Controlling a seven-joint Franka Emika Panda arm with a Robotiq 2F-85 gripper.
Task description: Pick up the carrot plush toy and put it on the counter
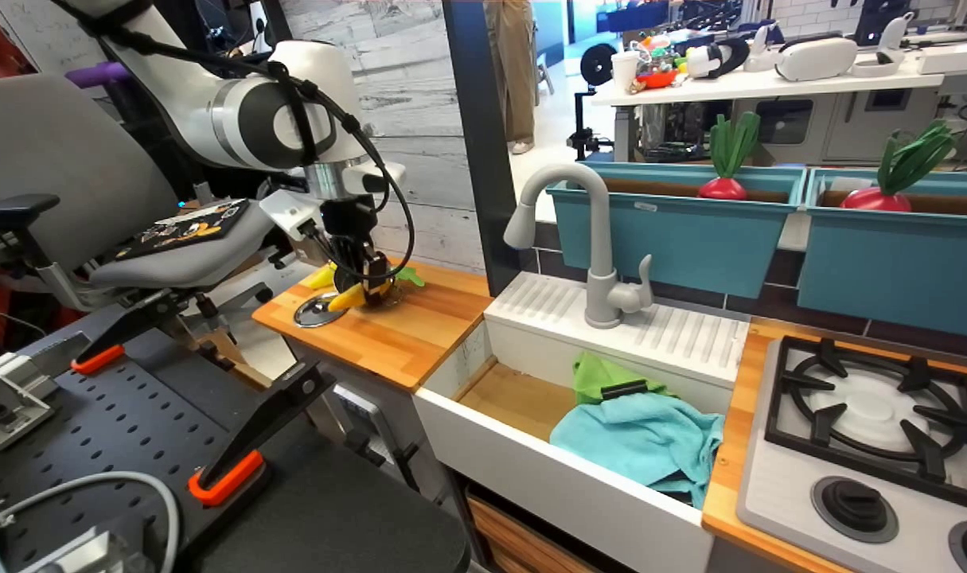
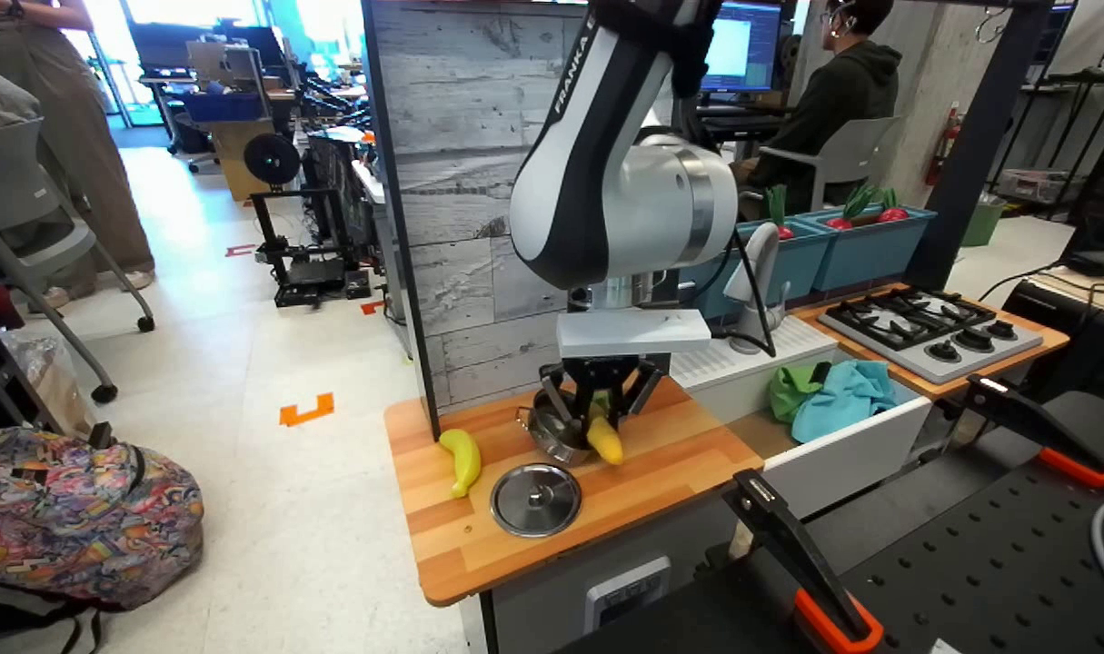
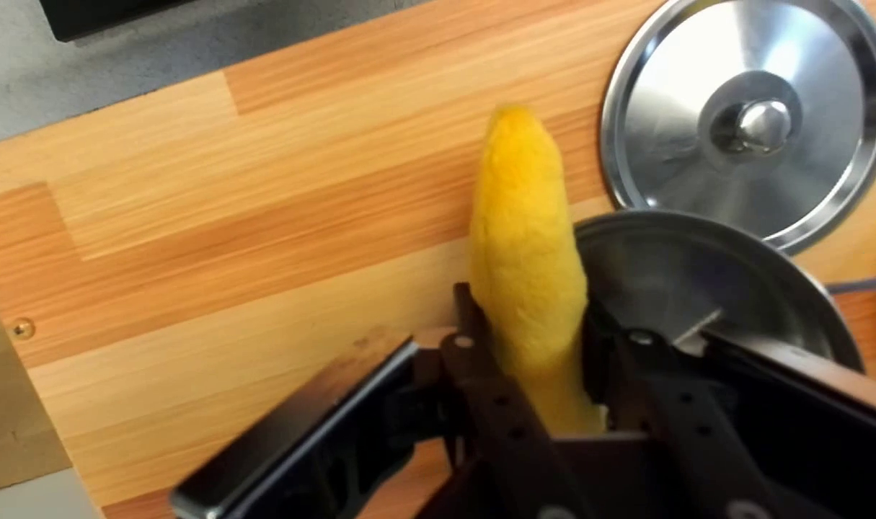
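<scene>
One gripper [image 3: 530,311] | jaws part-way apart | carrot plush toy [image 3: 522,216] apparently pinched between

In an exterior view: wooden counter [image 1: 443,306], bears one metal lid [image 1: 313,313]; carrot plush toy [image 1: 347,299], green-tufted, is clasped by the gripper [image 1: 378,294]; white sink [image 1: 555,493], holds green cloth [image 1: 598,376], turquoise cloth [image 1: 638,438]; grey tap [image 1: 600,231]; stove top [image 1: 785,477], black-grated; two blue planters [image 1: 674,239].

A pale plank wall [image 2: 461,163] rises beside whitish flooring [image 2: 261,509], bluish light glowing at the far end.
</scene>
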